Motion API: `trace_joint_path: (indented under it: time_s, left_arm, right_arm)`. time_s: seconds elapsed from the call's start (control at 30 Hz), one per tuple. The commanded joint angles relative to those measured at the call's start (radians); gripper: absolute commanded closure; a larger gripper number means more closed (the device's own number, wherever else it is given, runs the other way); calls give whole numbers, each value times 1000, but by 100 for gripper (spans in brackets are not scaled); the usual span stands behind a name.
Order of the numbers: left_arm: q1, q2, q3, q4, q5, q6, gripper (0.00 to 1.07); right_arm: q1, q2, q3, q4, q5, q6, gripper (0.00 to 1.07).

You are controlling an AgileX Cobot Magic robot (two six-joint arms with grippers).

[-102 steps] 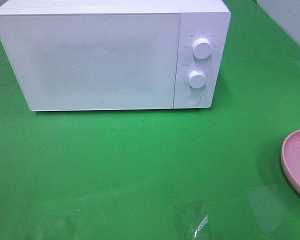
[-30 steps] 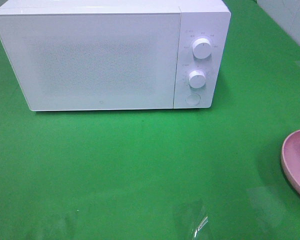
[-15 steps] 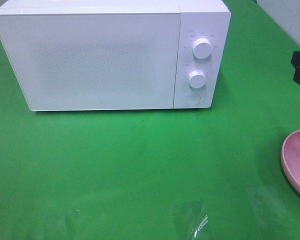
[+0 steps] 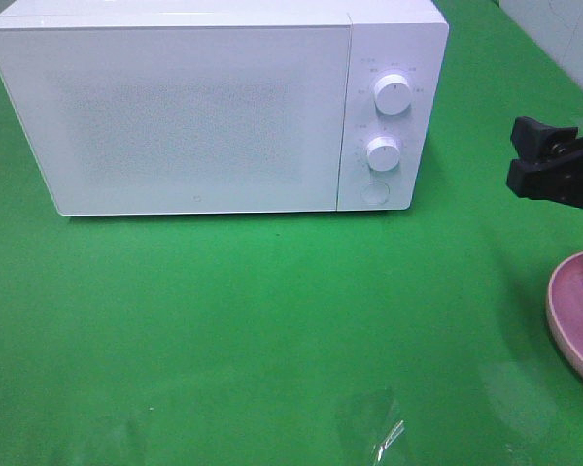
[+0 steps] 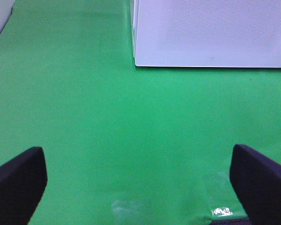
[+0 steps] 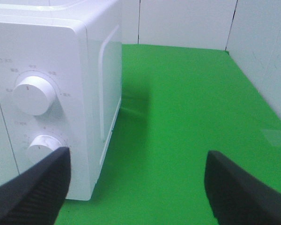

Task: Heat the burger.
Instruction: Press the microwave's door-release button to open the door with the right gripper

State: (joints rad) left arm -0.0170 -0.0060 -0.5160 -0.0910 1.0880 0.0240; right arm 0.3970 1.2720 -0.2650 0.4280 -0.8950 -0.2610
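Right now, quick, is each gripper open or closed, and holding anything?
Left gripper: open, holding nothing.
Right gripper: open, holding nothing.

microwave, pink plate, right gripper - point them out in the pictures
microwave [image 4: 175, 116], exterior high view, middle of its door
pink plate [image 4: 564, 316], exterior high view, its left rim
right gripper [image 4: 521, 153], exterior high view, gap between its open fingertips

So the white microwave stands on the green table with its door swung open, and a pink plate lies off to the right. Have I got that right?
Not quite. The microwave's door is shut, flush with its front, as the exterior high view shows. It does stand on the green table, with the pink plate off to the right.
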Motion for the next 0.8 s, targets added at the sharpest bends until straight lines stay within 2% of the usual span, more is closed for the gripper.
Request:
trace_joint_path:
  time_s: [0.03, 0.07, 0.13, 0.17, 0.2, 0.23, 0.27, 0.3, 0.37, 0.6, 0.63, 0.8]
  left_arm:
    - [-9, -21, 0, 1, -17, -1, 8]
    - [-9, -21, 0, 1, -17, -1, 8]
    - [-9, -21, 0, 1, -17, -1, 8]
    - [-9, -21, 0, 1, -17, -1, 8]
    - [-9, -21, 0, 1, -17, -1, 8]
    - [-9, -21, 0, 1, -17, -1, 8]
    - [-9, -21, 0, 1, -17, -1, 8]
    - [-9, -21, 0, 1, -17, -1, 8]
    - [-9, -21, 0, 1, -17, -1, 8]
    - [-9, -21, 0, 1, -17, -1, 8]
    - [-9, -21, 0, 1, -17, -1, 8]
    - [-9, -21, 0, 1, -17, -1, 8]
  right_arm:
    - [62, 27, 1, 92, -69, -57, 32]
    - [117, 59, 0, 160, -110, -71, 32]
    - [133, 71, -1, 177, -130, -75, 32]
    - [188, 104, -1, 223, -181, -82, 32]
    - [188, 104, -1, 223, -181, -82, 32]
    - [241, 130, -3, 265, -226, -82, 32]
    - [241, 130, -3, 265, -226, -82, 32]
    - [287, 158, -11, 309, -250, -82, 32]
    - [319, 184, -25, 346, -254, -82, 32]
    - [379, 255, -77, 384, -254, -82, 32]
    - [401, 303, -108, 384, -252, -79, 32]
    - [410, 369, -145, 384, -237, -34, 32]
